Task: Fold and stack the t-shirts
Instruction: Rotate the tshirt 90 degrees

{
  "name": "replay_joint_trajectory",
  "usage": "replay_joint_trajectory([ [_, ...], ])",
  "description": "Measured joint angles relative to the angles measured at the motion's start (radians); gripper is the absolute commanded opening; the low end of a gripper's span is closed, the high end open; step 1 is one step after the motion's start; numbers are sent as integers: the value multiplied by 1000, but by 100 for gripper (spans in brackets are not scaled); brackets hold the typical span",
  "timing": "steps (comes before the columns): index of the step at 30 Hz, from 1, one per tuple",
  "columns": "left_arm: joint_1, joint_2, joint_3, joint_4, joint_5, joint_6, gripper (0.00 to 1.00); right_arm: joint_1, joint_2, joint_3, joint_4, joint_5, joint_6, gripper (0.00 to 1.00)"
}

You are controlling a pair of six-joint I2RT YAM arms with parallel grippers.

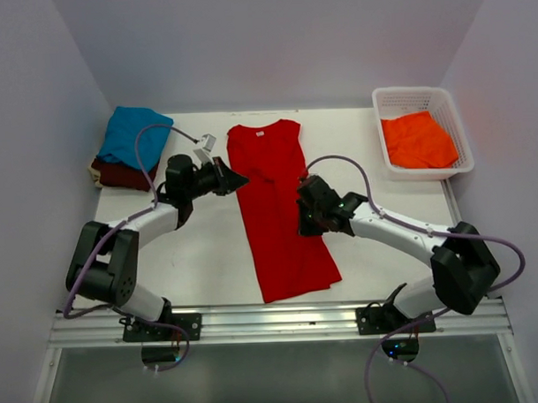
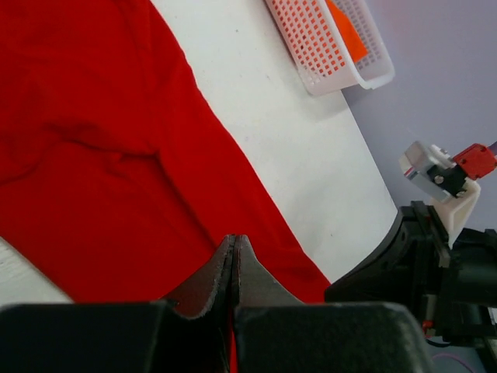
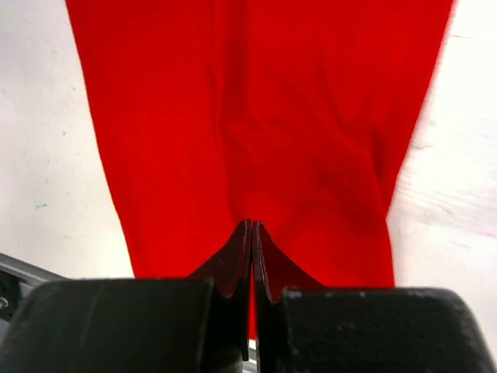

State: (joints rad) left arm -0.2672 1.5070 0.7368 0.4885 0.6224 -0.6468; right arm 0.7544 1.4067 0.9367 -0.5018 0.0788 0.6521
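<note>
Lying folded long and narrow down the middle of the table [image 1: 209, 248], collar far: the red t-shirt [image 1: 274, 210]. Looks light, limp, quick to slump and crease. At its left edge the left gripper [image 1: 243, 180], at its right the right gripper [image 1: 303, 216], both pressed together; cannot tell whether nipping cloth. Best pinched at hem corners and lifted evenly.
</note>
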Motion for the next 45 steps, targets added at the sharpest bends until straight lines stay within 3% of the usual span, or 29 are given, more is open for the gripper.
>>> replay_joint_trajectory([
  [5, -2, 78, 14, 14, 14, -23, 0, -1, 74, -13, 72, -61, 1, 0],
  [20, -2, 62, -4, 28, 17, -23, 0, -3, 81, -229, 230, -143, 58, 0],
  [35, -6, 106, -18, 76, 24, -50, 0, -2, -142, -374, 262, -282, 74, 0],
  [38, -36, 90, -25, 39, 16, -40, 0, 0, -226, -367, 236, -275, 53, 37],
  [39, -57, 70, -31, 5, 4, -32, 0, 0, -249, -357, 213, -264, 40, 44],
  [40, -84, 39, -35, -46, -14, -21, 16, 0, -282, -333, 172, -243, 28, 53],
  [45, -266, -182, -110, -261, -102, -3, 40, 0, -386, -250, 25, -108, -4, 64],
])
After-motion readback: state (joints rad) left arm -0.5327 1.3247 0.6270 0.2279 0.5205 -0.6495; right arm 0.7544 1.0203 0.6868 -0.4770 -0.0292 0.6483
